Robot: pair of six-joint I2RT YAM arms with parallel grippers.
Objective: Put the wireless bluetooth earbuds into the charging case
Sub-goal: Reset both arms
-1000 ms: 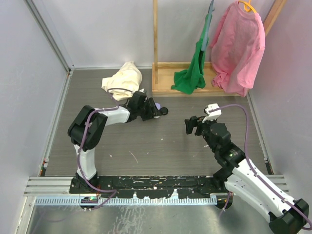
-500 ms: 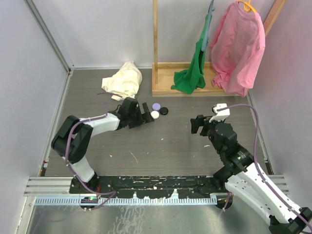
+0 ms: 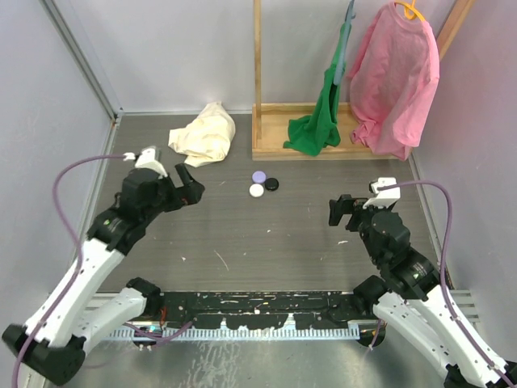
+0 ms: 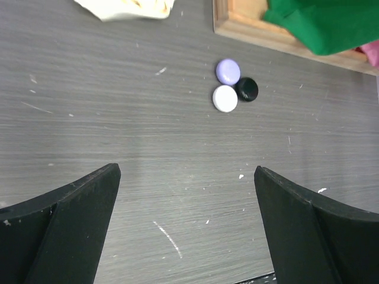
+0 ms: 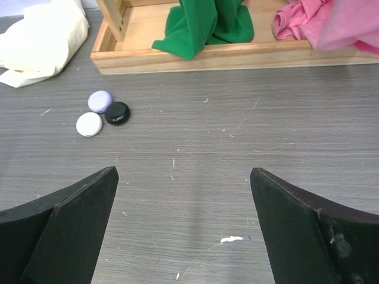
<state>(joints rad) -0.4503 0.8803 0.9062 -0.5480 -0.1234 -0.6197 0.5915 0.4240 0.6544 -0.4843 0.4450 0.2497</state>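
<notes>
Left tool (image 3: 191, 185) has withdrawn (jaws wide), seemingly clear of discs (image 3: 257, 191).

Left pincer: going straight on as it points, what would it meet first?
Probably the white round case, slightly right of the left pincer line; it may touch the table first, depth unclear.

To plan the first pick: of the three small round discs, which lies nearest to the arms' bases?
The white disc; the purple disc lies beyond it, toward the wooden rack, and the black disc to its right.
</notes>
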